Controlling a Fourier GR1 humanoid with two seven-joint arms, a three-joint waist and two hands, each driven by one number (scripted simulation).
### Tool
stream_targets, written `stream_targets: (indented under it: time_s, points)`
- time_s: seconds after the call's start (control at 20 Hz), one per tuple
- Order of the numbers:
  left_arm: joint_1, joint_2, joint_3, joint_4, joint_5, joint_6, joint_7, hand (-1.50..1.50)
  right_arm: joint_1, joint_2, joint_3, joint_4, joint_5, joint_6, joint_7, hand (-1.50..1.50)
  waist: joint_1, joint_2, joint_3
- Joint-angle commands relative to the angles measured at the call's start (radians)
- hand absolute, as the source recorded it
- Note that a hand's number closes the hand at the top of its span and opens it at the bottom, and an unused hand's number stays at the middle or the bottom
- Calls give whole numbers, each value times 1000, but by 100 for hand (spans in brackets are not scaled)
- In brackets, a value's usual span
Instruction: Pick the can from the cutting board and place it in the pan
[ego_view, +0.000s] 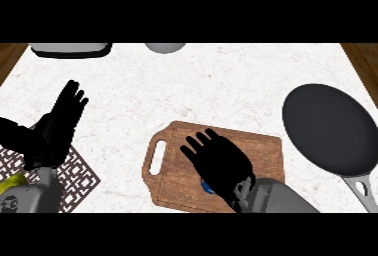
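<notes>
A white marbled counter (221, 85) fills most of the frame, with strips of brown wood (363, 57) showing past it at the upper left and upper right corners. At the top edge, upper left, sits a grey and black appliance (70, 49), cut off by the frame, and near it toward the top centre a grey rounded object (165, 47), also cut off. At the lower left lies a dark lattice mat (77, 176), with something yellow (12, 183) on it at the left edge
</notes>
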Motion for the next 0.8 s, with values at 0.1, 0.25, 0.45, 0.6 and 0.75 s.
stream_targets:
  time_s: [0.1,0.25,0.45,0.6,0.75]
  points:
    - [-29,-44,-16,50,-60,25,-47,0,24,65,3,90,72,-81,-54,-150,-2,1,0]
    - [-84,10,55,87,8,-33,-7,0,24,23,-24,185,92,-172,-157,-150,-1,2,0]
    - [3,-47,-2,22,-53,-2,-37,0,30,105,-22,246,141,-144,-134,-150,0,0,0]
    - [-59,-1,69,100,11,-68,-34,0,52,48,-38,204,128,-118,-219,150,-3,1,0]
    - [-72,-42,9,41,-70,19,28,0,17,104,11,257,173,-203,-272,150,-1,0,0]
